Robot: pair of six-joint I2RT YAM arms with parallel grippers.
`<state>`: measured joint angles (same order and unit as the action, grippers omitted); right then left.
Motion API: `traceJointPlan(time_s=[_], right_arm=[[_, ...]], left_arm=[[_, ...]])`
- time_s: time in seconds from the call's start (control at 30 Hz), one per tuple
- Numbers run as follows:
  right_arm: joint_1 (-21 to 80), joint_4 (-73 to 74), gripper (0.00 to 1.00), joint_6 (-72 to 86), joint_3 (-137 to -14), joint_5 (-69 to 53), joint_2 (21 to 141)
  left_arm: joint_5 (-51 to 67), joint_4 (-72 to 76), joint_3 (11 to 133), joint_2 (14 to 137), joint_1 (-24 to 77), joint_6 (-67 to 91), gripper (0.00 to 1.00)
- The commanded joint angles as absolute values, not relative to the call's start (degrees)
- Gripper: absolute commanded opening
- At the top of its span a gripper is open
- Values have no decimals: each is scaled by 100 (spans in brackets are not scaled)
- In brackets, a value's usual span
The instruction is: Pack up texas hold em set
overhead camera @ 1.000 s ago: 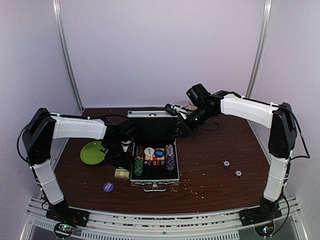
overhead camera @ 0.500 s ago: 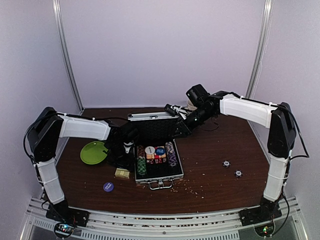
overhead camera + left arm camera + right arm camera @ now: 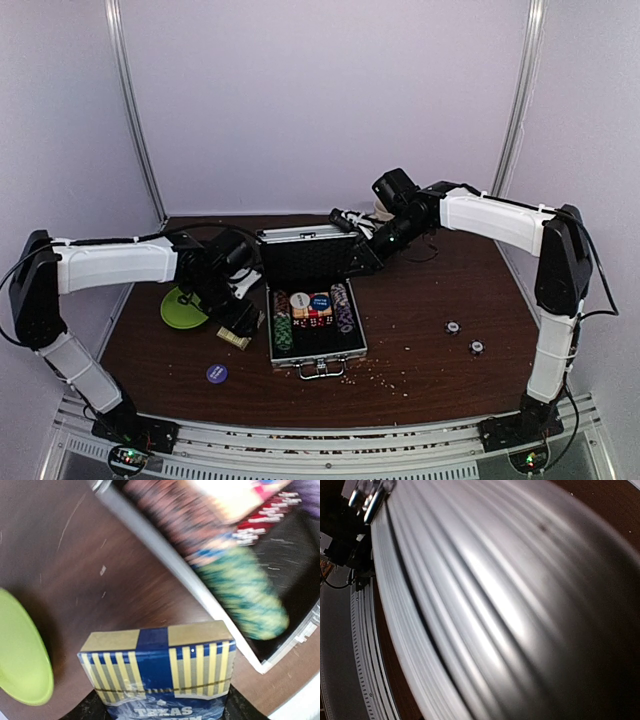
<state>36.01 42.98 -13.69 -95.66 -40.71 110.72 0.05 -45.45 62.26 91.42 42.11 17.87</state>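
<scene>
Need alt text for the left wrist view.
A blue and gold striped card box marked TEXAS fills the lower centre, between the fingers of the left gripper, over a brown table. A green plate shows at the left edge; an open silver case with blurred chip stacks crosses the upper right.

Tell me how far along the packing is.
Done: chip rows sit in the open case. In hand: the left gripper has its jaws around the card deck box beside the case, grip unconfirmed. The right gripper appears to hold the lid up. Left: the deck, the blue dealer button and two loose chips go in, then the lid shuts.
</scene>
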Motion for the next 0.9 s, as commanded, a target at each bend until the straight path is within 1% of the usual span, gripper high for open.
traceJointPlan(time_s=[0.0, 0.07, 0.17, 0.33, 0.47, 0.6, 0.87], right_arm=[[3647, 4703, 38, -1346, -9545, -3953, 11368], [3647, 4707, 38, -1345, -9558, -3942, 11379], [3647, 4736, 38, -1354, -9562, -3931, 11374], [3647, 4780, 38, -1361, -9605, -3950, 11374], [3647, 4799, 38, -1363, -9604, -4009, 11380], [3647, 4807, 38, -1375, -9615, -4030, 11415], [3647, 4844, 38, -1398, -9621, -4034, 11485]], left_arm=[[936, -4458, 6681, 8788, 4245, 60, 54], [1589, -4201, 6894, 8799, 4319, -288, 55], [1263, -4492, 7817, 9300, 4648, -953, 55], [1258, -5005, 8980, 10232, 4976, -1913, 55], [1415, -4957, 9213, 10577, 4999, -2269, 55], [1141, -4645, 9249, 10739, 5170, -2743, 55], [975, -4780, 9834, 11478, 5270, -3378, 56]])
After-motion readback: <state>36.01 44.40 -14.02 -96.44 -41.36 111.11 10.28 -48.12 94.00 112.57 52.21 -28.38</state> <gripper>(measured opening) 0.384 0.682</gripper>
